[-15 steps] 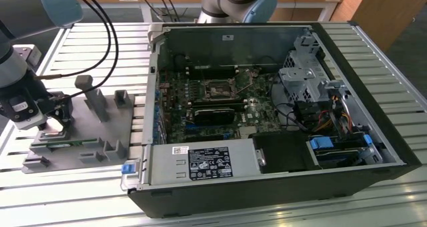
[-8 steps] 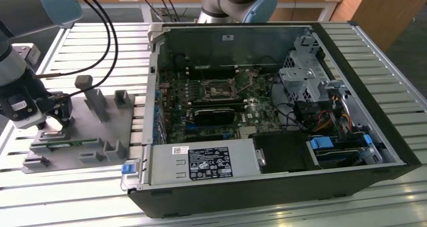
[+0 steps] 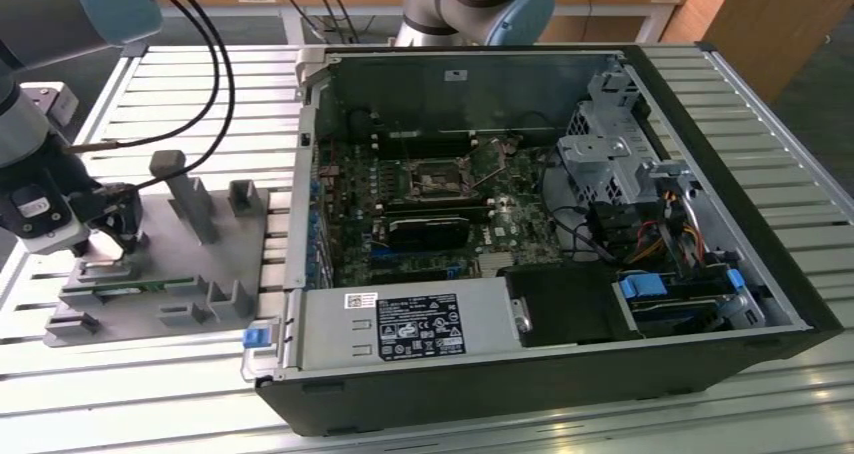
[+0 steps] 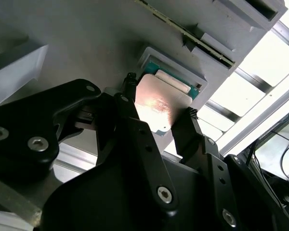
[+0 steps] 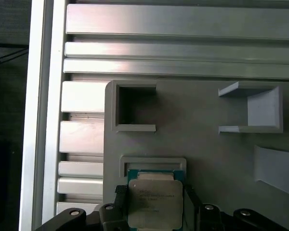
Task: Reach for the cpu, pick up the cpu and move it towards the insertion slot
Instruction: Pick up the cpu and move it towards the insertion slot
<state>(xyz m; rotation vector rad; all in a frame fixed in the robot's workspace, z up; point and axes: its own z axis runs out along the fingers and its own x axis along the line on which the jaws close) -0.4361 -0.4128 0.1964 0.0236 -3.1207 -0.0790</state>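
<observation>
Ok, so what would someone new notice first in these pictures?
The open computer case takes up most of the exterior view, and its board shows a shiny square socket near the middle. At the exterior view's left, the gripper is down over a grey fixture. In the second wrist view its black fingers pinch a silvery square chip by two edges.

**Fixture plate beside the open case**

On the worktop the fixture plate lies at the exterior view's left. The open computer case stands just beside it to the right. The insertion slot sits inside the case, well apart from the plate. The cpu lies in a pocket near the plate's edge, with the claw directly over it.
</observation>
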